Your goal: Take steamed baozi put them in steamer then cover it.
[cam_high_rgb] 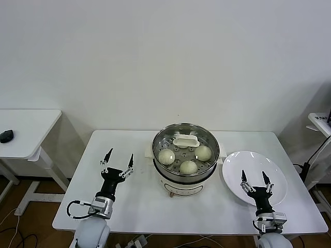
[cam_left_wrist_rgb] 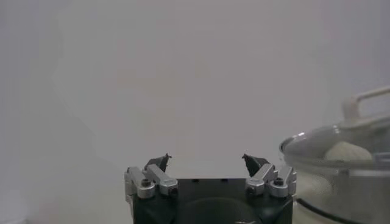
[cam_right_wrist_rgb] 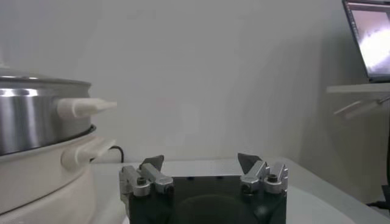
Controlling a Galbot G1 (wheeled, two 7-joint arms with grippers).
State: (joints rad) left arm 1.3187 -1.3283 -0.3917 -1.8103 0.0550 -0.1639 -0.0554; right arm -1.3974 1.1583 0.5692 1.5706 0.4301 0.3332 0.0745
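Note:
The shiny steel steamer (cam_high_rgb: 158, 143) on its white base stands mid-table. The glass cover with a white handle (cam_high_rgb: 185, 141) sits on it. Three cream baozi show through the glass: one (cam_high_rgb: 166, 156), one (cam_high_rgb: 188, 167), one (cam_high_rgb: 203, 153); a fourth is hidden or out of view. My left gripper (cam_high_rgb: 118, 161) is open and empty, left of the steamer, fingers forward. My right gripper (cam_high_rgb: 257, 180) is open and empty over the near edge of the white plate (cam_high_rgb: 253, 165). The left wrist view shows the covered steamer (cam_left_wrist_rgb: 341, 159); the right wrist view shows its side (cam_right_wrist_rgb: 36, 128).
The white plate right of the steamer holds nothing. A second white table (cam_high_rgb: 26, 129) with a black mouse (cam_high_rgb: 6, 136) stands at far left. A laptop on a stand (cam_right_wrist_rgb: 368, 42) is at the right, beyond the table.

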